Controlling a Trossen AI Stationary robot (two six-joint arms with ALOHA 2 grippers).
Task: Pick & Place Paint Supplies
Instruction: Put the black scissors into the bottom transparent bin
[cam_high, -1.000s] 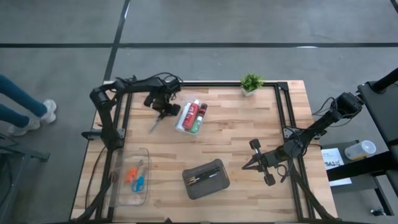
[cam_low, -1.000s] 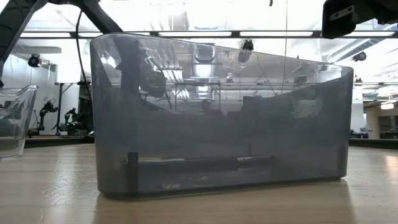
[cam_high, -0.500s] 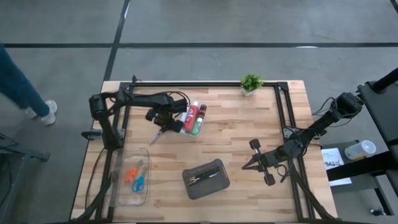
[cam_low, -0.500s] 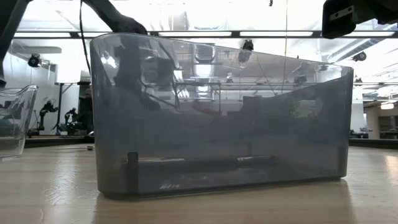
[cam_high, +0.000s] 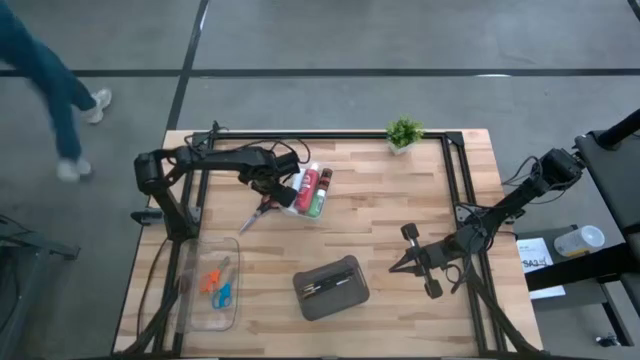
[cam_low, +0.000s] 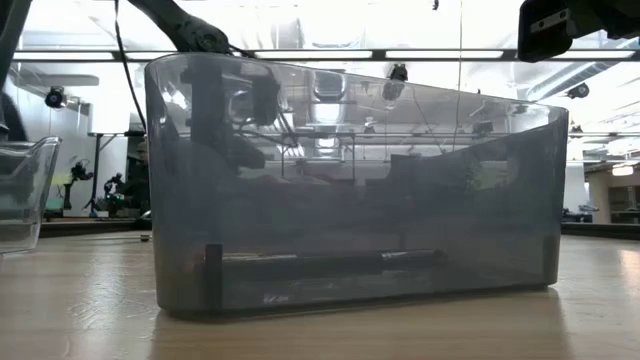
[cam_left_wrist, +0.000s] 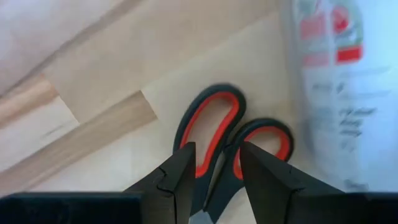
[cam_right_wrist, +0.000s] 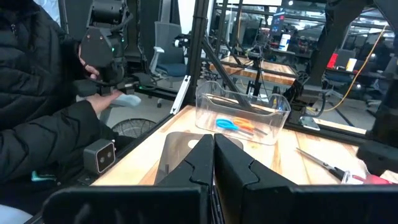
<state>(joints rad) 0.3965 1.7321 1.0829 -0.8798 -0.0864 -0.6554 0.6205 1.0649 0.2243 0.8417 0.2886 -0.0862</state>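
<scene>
We are at the pick-up step for the red-handled scissors (cam_high: 258, 212). They lie flat on the wooden worktop (cam_high: 400, 230), toward its left rear part, just beside the clear box of paint tubes (cam_high: 309, 189). Our left hand (cam_left_wrist: 214, 168) is down over them: in the left wrist view the two dark fingers (cam_left_wrist: 180, 171) straddle the neck where the red-and-black loops meet, a narrow gap between them, pads not yet against the handle. We judge the hand not yet closed onto the scissors, and they look to be resting on the wood, not yet lifted.

Our right hand (cam_right_wrist: 213, 155) waits raised at the right front of the worktop, its fingers pressed together and holding nothing.

The blue and orange scissors (cam_high: 217, 283) already lie in the clear tray (cam_high: 190, 300) at the front left, so that seems the likely destination for this pair. The dark grey case (cam_high: 331, 287) stands at the front middle, with thin brushes inside as far as we can make out.

Next we would need a grip and a straight lift, keeping the blades clear of the tube box, then a carry toward the front left. The grip would sit near the pivot, so the blades may swing or droop. A slow release low over the tray would be safest.
</scene>
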